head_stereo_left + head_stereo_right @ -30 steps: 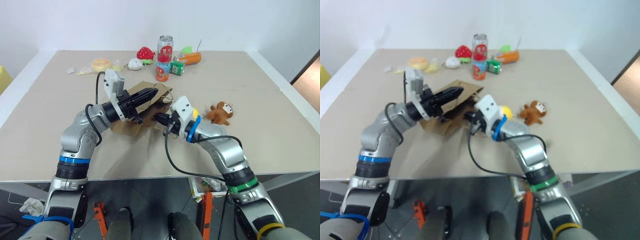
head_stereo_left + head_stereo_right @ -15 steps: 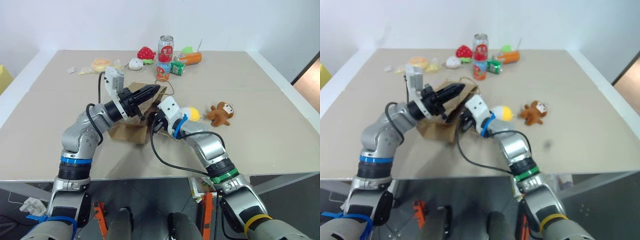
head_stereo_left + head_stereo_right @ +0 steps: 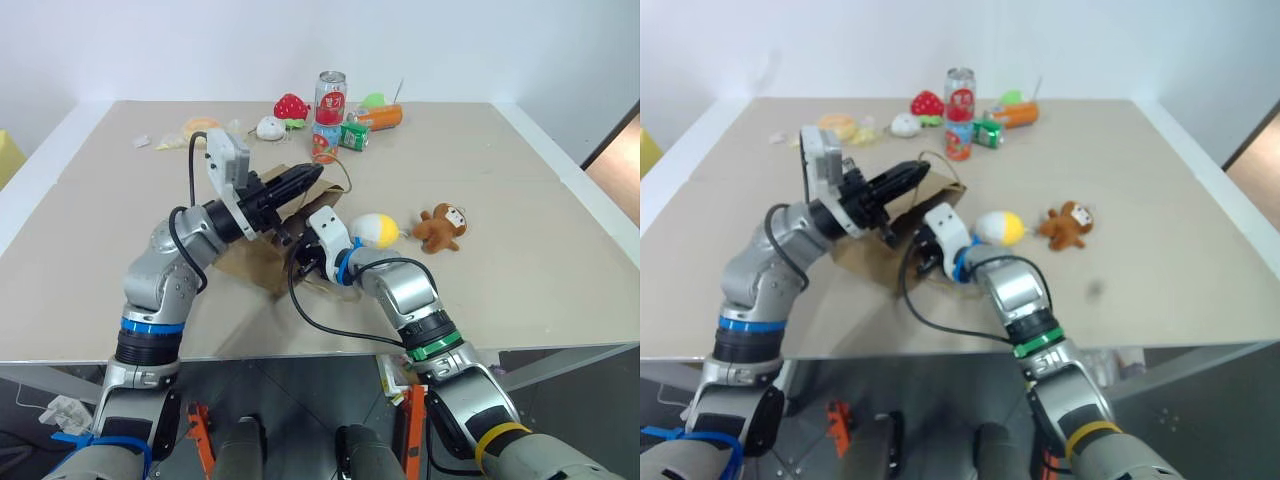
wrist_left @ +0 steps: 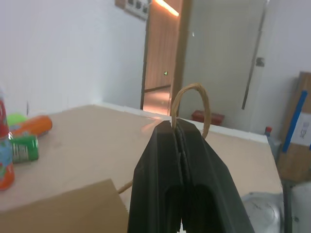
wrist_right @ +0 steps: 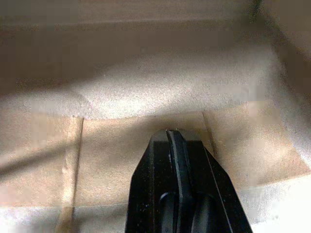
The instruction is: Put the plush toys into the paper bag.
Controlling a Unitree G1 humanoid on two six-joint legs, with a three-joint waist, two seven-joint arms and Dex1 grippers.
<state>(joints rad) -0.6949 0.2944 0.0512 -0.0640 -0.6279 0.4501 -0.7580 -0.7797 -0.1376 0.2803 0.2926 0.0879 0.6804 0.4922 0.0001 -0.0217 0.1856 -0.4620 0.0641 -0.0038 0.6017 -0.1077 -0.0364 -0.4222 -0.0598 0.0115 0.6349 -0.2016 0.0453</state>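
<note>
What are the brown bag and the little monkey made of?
The paper bag looks like plain brown kraft paper: matte, creased, with a fold seam inside. Its handle seems to be twisted tan paper rope, curved in a stiff loop. The monkey looks like soft fuzzy plush fabric, brown with a tan face, probably stuffed.

Left gripper (image 3: 312, 178), fingers pressed together, raised and pointing toward 2 o'clock, forearm angled upward. Right gripper (image 5: 176, 141), fingers pressed together, pointing toward 10 o'clock and downward, elbow bent.
</note>
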